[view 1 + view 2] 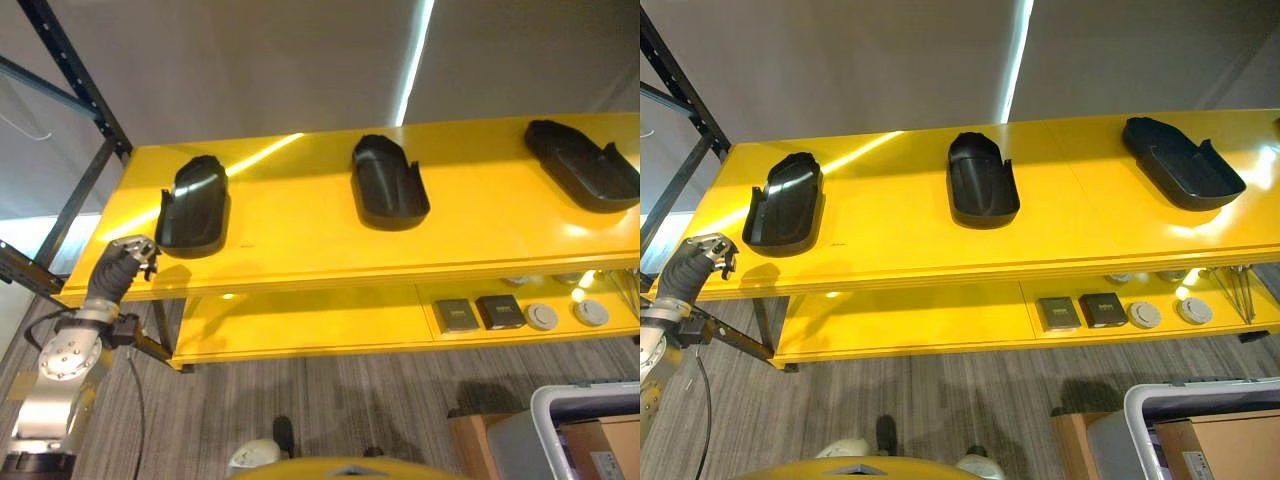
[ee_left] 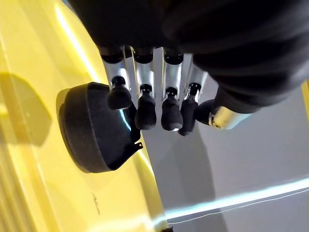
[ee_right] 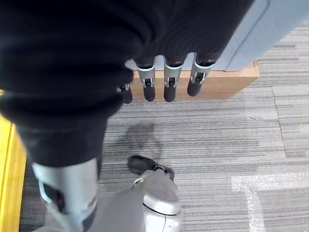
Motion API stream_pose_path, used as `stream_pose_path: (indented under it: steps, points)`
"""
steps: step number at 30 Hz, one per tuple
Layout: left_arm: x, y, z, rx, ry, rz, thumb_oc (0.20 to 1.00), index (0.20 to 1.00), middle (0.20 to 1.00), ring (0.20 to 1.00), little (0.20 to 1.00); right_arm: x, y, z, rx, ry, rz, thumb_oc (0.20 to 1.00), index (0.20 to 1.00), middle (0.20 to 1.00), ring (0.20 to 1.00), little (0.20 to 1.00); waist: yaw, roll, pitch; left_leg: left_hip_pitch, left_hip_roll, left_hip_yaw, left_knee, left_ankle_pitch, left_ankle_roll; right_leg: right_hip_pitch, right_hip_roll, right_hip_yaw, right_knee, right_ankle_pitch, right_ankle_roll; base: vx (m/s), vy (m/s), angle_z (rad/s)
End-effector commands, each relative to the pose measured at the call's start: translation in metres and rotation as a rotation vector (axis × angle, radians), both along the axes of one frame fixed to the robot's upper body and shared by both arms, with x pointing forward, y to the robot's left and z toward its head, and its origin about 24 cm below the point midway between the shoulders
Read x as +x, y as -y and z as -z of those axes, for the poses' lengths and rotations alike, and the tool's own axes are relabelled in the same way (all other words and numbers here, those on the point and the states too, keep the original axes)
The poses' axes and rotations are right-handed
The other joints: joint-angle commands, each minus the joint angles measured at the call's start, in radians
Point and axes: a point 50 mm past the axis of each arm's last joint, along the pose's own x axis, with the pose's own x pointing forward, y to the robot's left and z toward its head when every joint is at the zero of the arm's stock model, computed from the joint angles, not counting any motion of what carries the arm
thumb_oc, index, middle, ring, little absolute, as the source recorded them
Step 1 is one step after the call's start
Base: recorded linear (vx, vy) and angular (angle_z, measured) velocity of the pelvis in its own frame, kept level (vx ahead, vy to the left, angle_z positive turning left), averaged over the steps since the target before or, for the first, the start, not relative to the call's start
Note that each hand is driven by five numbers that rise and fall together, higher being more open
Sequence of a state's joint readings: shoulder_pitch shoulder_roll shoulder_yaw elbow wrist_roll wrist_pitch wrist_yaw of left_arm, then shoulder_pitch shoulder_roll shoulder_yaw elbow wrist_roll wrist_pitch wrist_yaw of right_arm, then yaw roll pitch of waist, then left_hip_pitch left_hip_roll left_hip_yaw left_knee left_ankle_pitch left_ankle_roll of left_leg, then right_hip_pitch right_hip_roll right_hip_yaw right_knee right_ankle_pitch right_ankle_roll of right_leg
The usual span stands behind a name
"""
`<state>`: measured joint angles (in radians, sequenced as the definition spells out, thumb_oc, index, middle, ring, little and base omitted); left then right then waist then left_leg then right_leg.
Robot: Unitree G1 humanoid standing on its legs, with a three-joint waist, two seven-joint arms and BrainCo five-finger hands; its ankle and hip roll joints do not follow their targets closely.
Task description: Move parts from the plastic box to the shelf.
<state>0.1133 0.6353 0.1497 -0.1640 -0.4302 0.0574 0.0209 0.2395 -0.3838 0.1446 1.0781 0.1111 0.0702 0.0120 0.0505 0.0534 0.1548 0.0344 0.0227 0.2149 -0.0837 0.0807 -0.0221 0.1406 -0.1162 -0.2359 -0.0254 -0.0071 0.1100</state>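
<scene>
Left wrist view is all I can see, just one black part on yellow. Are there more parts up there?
Observer: Yes. Three black parts sit on the top shelf: left part, middle part, right part.
Operator: Is the right hand holding a part?
Observer: No. The right hand hangs empty over the carpet, fingers relaxed.
Operator: Where's the plastic box?
Observer: The plastic box stands on a cardboard box at the robot's lower right.

Three black parts spaced along yellow shelf
</scene>
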Motion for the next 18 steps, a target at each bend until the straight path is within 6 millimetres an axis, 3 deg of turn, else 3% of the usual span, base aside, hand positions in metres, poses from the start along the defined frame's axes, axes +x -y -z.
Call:
stream_pose_path:
  steps: [1,8,18]
  points:
    - [0.013,-0.008,-0.030,0.059,0.123,-0.055,0.200,0.200,0.200,0.200,0.200,0.016,-0.001,0.000,0.001,0.007,-0.056,1.000,1.000,1.000,1.000,1.000,-0.019,-0.018,0.043,-0.024,0.102,-0.009,0.090,-0.066,-0.049,-0.085,-0.071,0.008,0.064,0.002,0.055,0.00,0.000,0.00]
    - [0.032,-0.012,-0.013,0.046,0.062,-0.125,0.200,0.200,0.200,0.200,0.200,0.026,0.006,-0.004,-0.017,0.008,-0.114,1.000,1.000,1.000,1.000,1.000,-0.047,-0.016,0.065,-0.054,0.114,0.002,0.100,-0.050,-0.053,-0.121,-0.064,0.024,0.093,-0.007,0.045,-0.04,0.014,0.00]
    - [0.067,-0.007,-0.022,0.059,0.072,-0.172,0.200,0.200,0.200,0.200,0.200,0.050,0.016,-0.012,-0.024,0.042,-0.179,1.000,1.000,1.000,1.000,1.000,-0.094,-0.018,0.113,-0.098,0.136,0.023,0.127,-0.029,-0.056,-0.160,-0.053,0.044,0.125,-0.015,0.032,-0.02,0.006,0.01]
